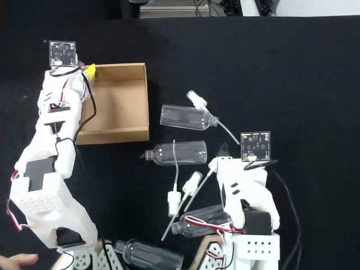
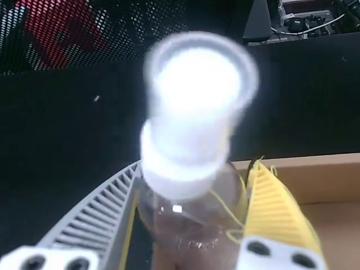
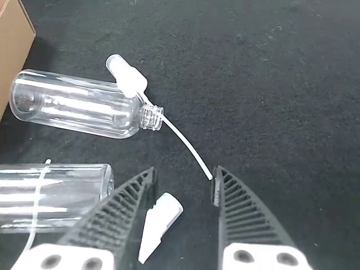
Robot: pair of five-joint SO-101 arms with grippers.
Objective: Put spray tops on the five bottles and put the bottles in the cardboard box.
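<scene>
Slippage is the first worry: the left pincer (image 2: 194,169) is clamped on a clear bottle (image 2: 185,225) just under its white spray top (image 2: 194,101), and smooth round plastic squeezed between one grey and one yellow finger could twist or slide out if the hold is poor. It hangs at the far corner of the cardboard box (image 1: 115,135), right at the rim (whether over the inside or just outside, I cannot tell), so letting go here could drop it onto the wall, or onto the black worktop (image 1: 292,79) instead of inside. The top looks seated on the neck, though how firmly is not visible; a loose one might pop off on landing. The right pincer (image 3: 183,177) stands part open and empty, low over the worktop, with a loose sprayer (image 3: 159,222) lying between its jaws and the end of a thin tube (image 3: 185,143) at, or nearly at, one fingertip. Closing from here could catch that tube, drag it, and roll the open bottle (image 3: 73,107) it runs up to. That one and three other bottles (image 1: 177,153) lie on their sides outside the box, so the task looks early. The clear bottle is transparent, cylindrical with a rounded shoulder, and appears empty; its top is white, with a wide pale cap facing the left wrist camera. Light and slick, it probably needs a gentle, low release.
</scene>
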